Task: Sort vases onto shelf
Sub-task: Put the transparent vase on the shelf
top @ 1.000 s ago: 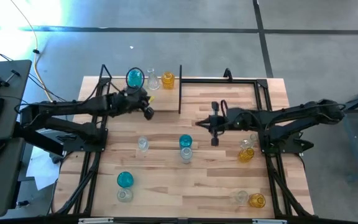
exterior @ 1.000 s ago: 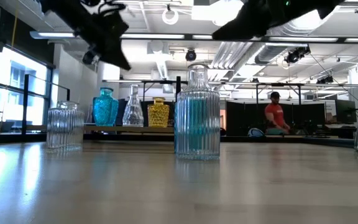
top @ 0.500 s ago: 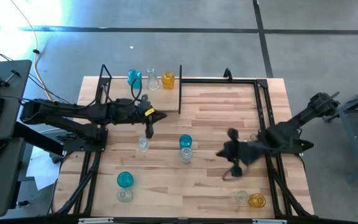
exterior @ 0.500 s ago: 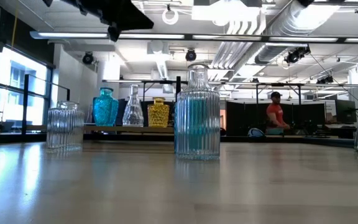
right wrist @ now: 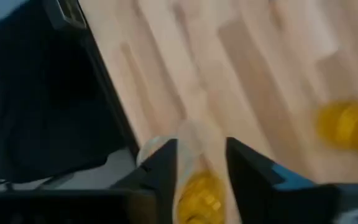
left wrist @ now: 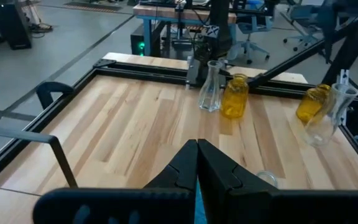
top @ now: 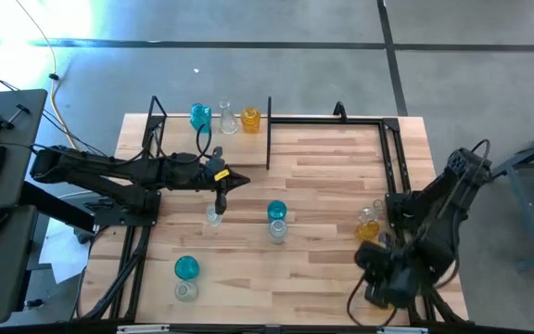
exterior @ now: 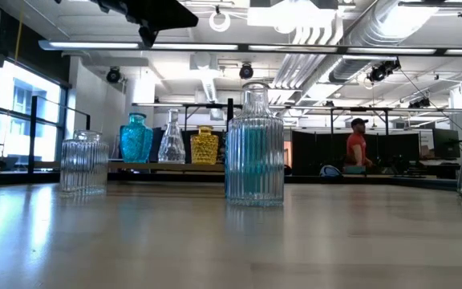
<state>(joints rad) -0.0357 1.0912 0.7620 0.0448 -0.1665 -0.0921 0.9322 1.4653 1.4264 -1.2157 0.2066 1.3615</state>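
Observation:
Three vases, teal [top: 200, 116], clear [top: 225, 120] and amber [top: 250, 119], stand on the shelf [exterior: 215, 166] at the table's far left. More vases stand about the tabletop. My left gripper [top: 219, 195] is shut and hangs high over the table's middle left, beside a clear vase [top: 213, 216]. My right gripper [top: 383, 281] is open above the near right corner. In its wrist view the fingers stand on either side of a blurred amber vase [right wrist: 199, 186] below them. A second amber vase [right wrist: 347, 126] lies farther off.
A teal vase [top: 277, 211] and a clear one [top: 277, 231] stand mid-table, a teal-and-clear pair [top: 185, 269] sits near left, and an amber vase [top: 367, 230] with a clear one sits right. Black frame rails [top: 392, 158] border the table. A person [exterior: 358, 152] sits far behind.
My right arm has swung from the table's middle back toward the near right corner, folding in and tipping its gripper downward. My left gripper has drawn away from the shelf toward the near side and now hangs by the clear vase at middle left.

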